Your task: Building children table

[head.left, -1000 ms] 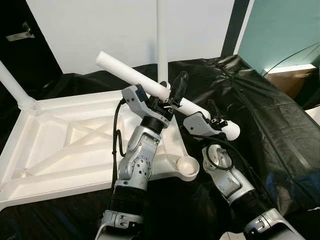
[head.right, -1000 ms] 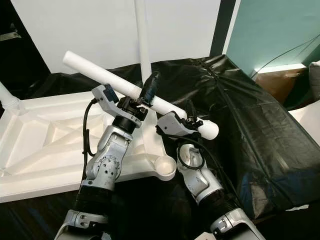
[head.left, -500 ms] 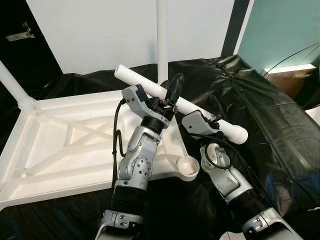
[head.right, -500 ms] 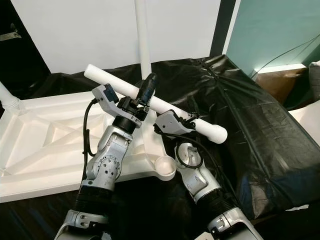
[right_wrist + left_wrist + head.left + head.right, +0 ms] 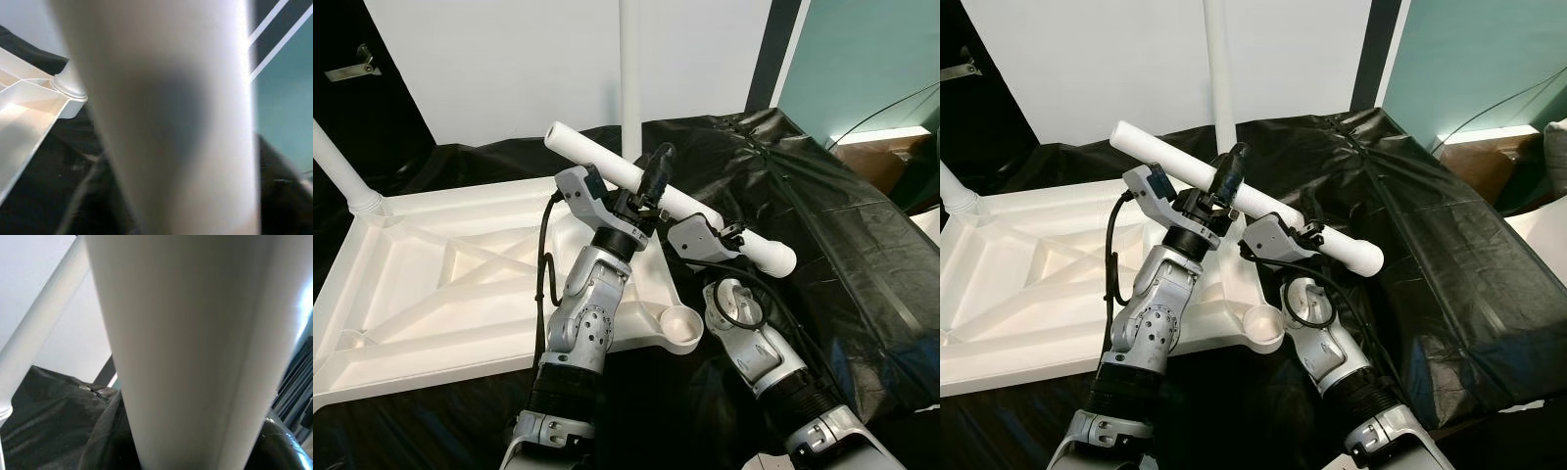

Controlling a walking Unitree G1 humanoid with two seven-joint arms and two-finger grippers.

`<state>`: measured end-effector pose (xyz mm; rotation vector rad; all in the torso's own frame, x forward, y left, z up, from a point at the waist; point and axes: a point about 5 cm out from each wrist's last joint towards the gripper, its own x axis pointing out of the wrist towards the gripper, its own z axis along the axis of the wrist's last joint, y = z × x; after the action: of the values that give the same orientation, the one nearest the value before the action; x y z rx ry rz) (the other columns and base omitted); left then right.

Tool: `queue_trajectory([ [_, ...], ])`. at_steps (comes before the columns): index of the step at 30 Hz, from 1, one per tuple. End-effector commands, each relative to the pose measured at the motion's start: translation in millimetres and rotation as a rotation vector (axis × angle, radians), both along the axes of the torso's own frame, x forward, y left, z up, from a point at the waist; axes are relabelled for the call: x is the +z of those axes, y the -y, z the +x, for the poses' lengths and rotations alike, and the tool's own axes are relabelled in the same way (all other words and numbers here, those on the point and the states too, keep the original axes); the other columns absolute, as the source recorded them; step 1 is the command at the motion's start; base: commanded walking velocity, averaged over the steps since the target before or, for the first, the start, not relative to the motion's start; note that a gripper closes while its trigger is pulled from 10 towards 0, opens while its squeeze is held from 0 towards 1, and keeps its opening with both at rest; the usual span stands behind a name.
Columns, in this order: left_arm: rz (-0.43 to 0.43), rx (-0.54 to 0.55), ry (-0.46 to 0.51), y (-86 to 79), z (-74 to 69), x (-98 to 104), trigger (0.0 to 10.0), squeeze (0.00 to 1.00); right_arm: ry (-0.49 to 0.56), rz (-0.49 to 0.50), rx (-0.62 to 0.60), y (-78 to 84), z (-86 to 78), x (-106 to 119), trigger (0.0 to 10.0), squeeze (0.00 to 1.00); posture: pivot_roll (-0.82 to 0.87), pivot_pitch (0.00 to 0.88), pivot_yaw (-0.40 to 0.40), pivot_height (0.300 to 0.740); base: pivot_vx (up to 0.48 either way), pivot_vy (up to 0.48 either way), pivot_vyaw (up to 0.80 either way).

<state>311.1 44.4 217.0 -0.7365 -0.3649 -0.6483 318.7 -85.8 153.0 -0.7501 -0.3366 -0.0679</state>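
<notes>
Slanting above the upturned tabletop (image 5: 431, 284), both grippers' leg (image 5: 597, 157) passes an upright leg (image 5: 629, 69).

Workroom — black sheeting (image 5: 822, 225); cardboard box (image 5: 881, 157)

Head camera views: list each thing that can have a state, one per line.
Loose table leg: lifted, tilted, held by both end effectors.
Left end effector: shut on the leg.
Right end effector: gripping the leg near its lower end.
Tabletop: upside down on black sheeting.
Near corner socket: empty.
Far corner legs: fitted, upright.
</notes>
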Motion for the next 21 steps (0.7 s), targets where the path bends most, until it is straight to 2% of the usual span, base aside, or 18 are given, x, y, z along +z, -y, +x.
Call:
queue_trajectory([
  [1,0.005,-0.042,0.049,4.4,-2.2,2.0,0.0,0.0,-0.006,-0.001,0.004,-1.0,1.1,-0.6,1.7,0.0,-0.09,0.021,0.045,0.74,0.0,0.0,0.0],
  [2,0.001,-0.05,0.058,4.6,-3.4,2.5,0.0,0.0,-0.003,-0.003,0.001,-0.9,1.4,0.1,10.0,0.0,-0.09,0.019,0.046,0.74,0.0,0.0,0.0],
  [10,0.005,-0.065,0.071,6.1,-5.0,2.3,0.0,0.0,0.003,0.003,-0.001,-0.9,2.2,3.2,10.0,0.0,-0.1,0.018,0.046,0.74,0.0,0.0,0.0],
  [11,0.008,-0.076,0.075,7.1,-5.4,2.1,0.0,0.0,-0.019,0.036,0.004,-0.3,2.3,4.8,10.0,0.26,-0.1,0.018,0.046,0.74,0.0,0.0,0.0],
  [12,0.008,-0.076,0.075,7.1,-5.4,2.1,0.0,0.0,-0.019,0.036,0.004,-0.3,2.3,4.8,10.0,0.26,-0.1,0.018,0.046,0.74,0.0,0.0,0.0],
  [13,0.011,-0.09,0.079,8.4,-6.0,2.0,0.0,0.0,-0.046,0.077,0.013,0.7,2.4,6.5,10.0,0.26,-0.1,0.019,0.044,0.74,0.0,0.0,0.0],
  [15,0.011,-0.09,0.079,8.4,-6.0,2.0,0.0,0.0,-0.046,0.077,0.013,0.7,2.4,6.5,10.0,0.26,-0.1,0.019,0.044,0.74,0.0,0.0,0.0],
  [16,0.011,-0.097,0.082,8.9,-6.2,2.2,0.0,0.0,-0.098,0.12,0.029,1.2,2.9,6.1,10.0,1.0,-0.1,0.018,0.042,0.74,0.0,0.0,0.0],
  [17,0.012,-0.099,0.083,8.9,-6.1,2.4,0.0,0.0,-0.159,0.149,0.055,1.0,3.1,5.3,10.0,1.0,-0.1,0.018,0.041,0.74,0.0,0.0,0.0],
  [18,0.012,-0.099,0.083,8.9,-6.1,2.4,0.0,0.0,-0.159,0.149,0.055,1.0,3.1,5.3,10.0,1.0,-0.1,0.018,0.041,0.74,0.0,0.0,0.0],
  [19,0.011,-0.102,0.085,8.9,-6.0,2.7,0.0,0.0,-0.225,0.177,0.087,1.1,2.7,4.9,10.0,0.0,-0.1,0.018,0.041,0.74,0.0,0.0,0.0],
  [20,0.011,-0.103,0.087,8.9,-5.9,2.9,0.0,0.0,-0.269,0.193,0.112,1.8,2.0,5.5,10.0,0.0,-0.11,0.018,0.041,0.74,0.0,0.0,0.0],
  [21,0.011,-0.103,0.087,8.9,-5.9,2.9,0.0,0.0,-0.269,0.193,0.112,1.8,2.0,5.5,10.0,0.0,-0.11,0.018,0.041,0.74,0.0,0.0,0.0],
])
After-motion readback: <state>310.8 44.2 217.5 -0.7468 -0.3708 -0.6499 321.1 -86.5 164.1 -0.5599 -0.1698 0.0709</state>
